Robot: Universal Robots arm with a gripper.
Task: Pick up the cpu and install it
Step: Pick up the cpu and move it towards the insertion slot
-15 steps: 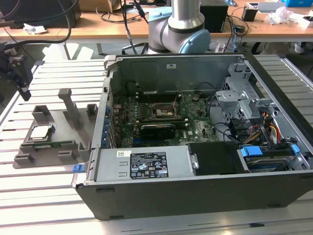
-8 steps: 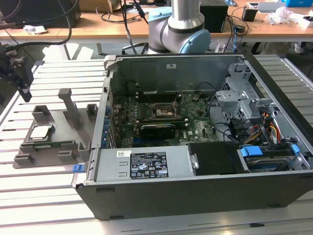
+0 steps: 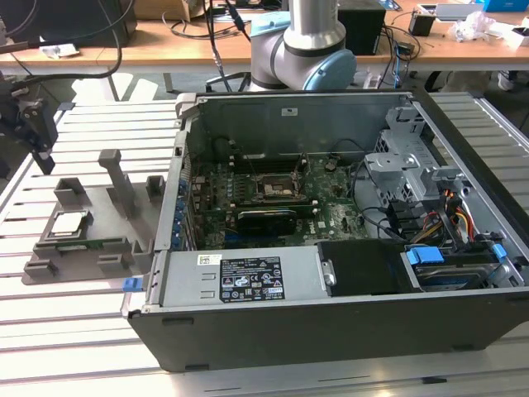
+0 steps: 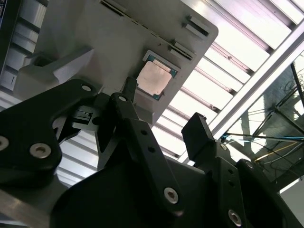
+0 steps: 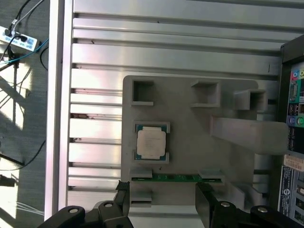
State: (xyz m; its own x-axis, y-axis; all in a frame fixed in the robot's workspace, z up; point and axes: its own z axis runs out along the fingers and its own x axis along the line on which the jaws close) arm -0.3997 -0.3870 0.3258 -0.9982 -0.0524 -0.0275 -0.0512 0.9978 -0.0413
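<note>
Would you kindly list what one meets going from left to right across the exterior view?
Black claw → silver-topped square cpu → dark metal-framed motherboard socket → silver metal drive cage.

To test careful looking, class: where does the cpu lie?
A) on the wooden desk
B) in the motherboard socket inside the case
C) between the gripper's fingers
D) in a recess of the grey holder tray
D: in the first wrist view the cpu lies flat in the grey holder tray, and the open gripper holds nothing.
</note>
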